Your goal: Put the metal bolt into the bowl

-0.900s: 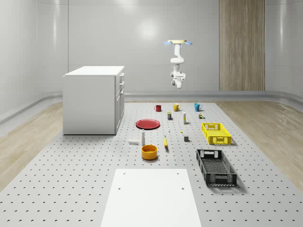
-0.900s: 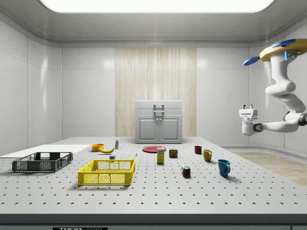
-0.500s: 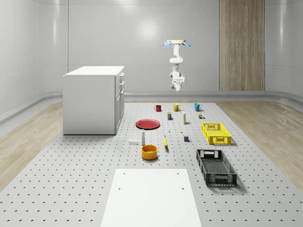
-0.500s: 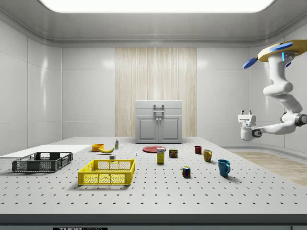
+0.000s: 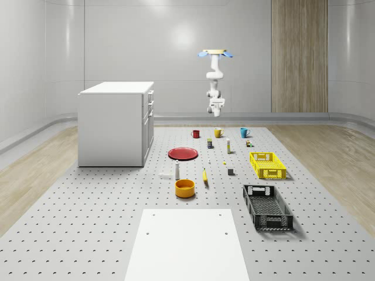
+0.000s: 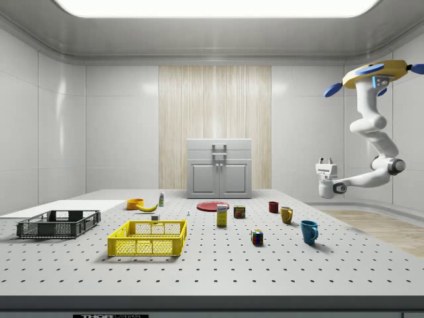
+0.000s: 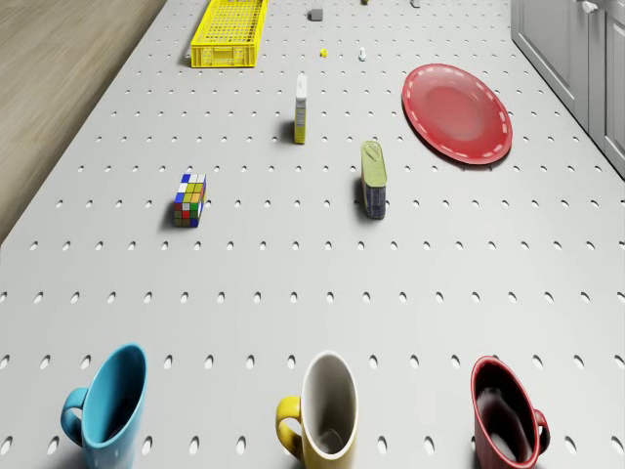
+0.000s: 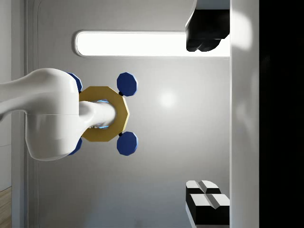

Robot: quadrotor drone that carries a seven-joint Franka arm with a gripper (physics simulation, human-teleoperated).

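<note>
Across the room's middle lay the perforated table (image 5: 88,222), with the white cabinet (image 5: 114,123) standing on it at the whole-scene view's left and a white sheet (image 5: 187,246) flat on its near end. High over the far end hovered the drone (image 6: 374,69), close to the row of mugs and resting on nothing. Its arm (image 6: 371,132) hung down and bent toward the side view's left.

The gripper (image 6: 324,161) hung in the air well above the table, turned upward so that the wrist view looked back at the drone's yellow body and blue rotors. Its fingers (image 8: 206,199) stood wide apart and held nothing.

On the table, the black crate (image 5: 268,206) and the yellow crate (image 5: 267,165) sat along the whole-scene view's right. The red plate (image 5: 183,153) lay near the cabinet's front. The orange bowl (image 5: 184,188) stood nearer the white sheet, just beside a banana (image 5: 205,175).

At the far end stood the red mug (image 5: 195,134), the yellow mug (image 5: 218,133) and the blue mug (image 5: 244,132), side by side but apart. A coloured cube (image 7: 189,199) sat a little nearer than the blue mug.

A small pale piece, which I took for the metal bolt (image 7: 361,51), lay on the bare table between the red plate and the yellow crate. It was well apart from the bowl and far from the gripper.
</note>
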